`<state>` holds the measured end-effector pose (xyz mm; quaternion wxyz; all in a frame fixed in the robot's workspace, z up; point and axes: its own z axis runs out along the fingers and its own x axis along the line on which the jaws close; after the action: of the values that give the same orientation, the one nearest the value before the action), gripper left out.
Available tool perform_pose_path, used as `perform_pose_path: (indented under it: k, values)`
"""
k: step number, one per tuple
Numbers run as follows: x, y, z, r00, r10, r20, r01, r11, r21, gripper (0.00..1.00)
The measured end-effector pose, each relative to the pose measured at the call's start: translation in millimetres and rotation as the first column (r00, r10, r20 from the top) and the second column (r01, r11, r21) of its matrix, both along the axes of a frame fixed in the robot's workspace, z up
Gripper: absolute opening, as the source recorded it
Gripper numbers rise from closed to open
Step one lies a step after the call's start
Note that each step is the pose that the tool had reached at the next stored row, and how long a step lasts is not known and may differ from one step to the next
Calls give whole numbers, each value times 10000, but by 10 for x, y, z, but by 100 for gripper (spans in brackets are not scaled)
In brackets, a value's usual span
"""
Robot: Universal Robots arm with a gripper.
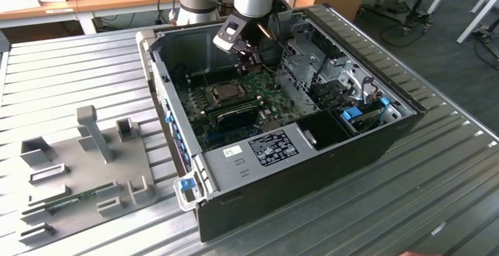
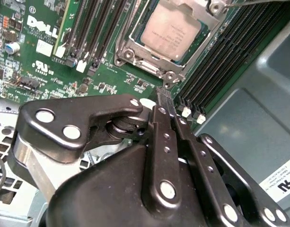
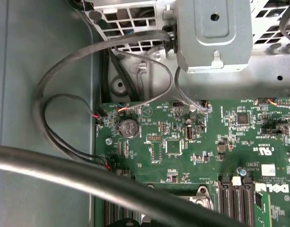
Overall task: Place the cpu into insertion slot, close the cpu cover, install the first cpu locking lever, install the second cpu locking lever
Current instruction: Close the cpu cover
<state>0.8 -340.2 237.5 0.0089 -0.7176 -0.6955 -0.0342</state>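
The cpu (image 2: 171, 28) lies seated, framed by its lowered cpu cover (image 2: 147, 64). The pincer (image 2: 163, 94), clenched empty into a narrow tip, hovers just beside the cover's corner.

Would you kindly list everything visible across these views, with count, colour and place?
computer case: one, dark, lying open on the table
motherboard: one, green, inside the computer case
cpu: one, grey, on the motherboard
cpu cover: one, silvery, framing the cpu
memory slots: several, black, beside the cpu cover
coin battery: one, silver, on the motherboard
cables: several, black, along the case wall
fixture plate: one, grey, to the exterior view's left of the case
gripper: one, black, shut, above the motherboard near the cpu cover
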Motion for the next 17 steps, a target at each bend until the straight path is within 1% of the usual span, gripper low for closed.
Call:
perform_pose_path:
  k: [2, 3, 7, 11, 13, 17]
  values:
    - [0, 0, -2, 9999, 0, -118, 0, 10000, 4, 11]
    - [0, 0, -2, 9999, -1, -127, 1, 10000, 2, 11]
    - [-2, 0, -1, 9999, 0, -143, 0, 10000, 1, 11]
    - [-37, 0, -4, 9999, 29, -144, -29, 10000, 2, 11]
    - [-85, 0, -7, 9999, 33, -143, -33, 10000, 2, 11]
    - [-223, 1, -12, 9999, 32, -142, -32, 10000, 2, 11]
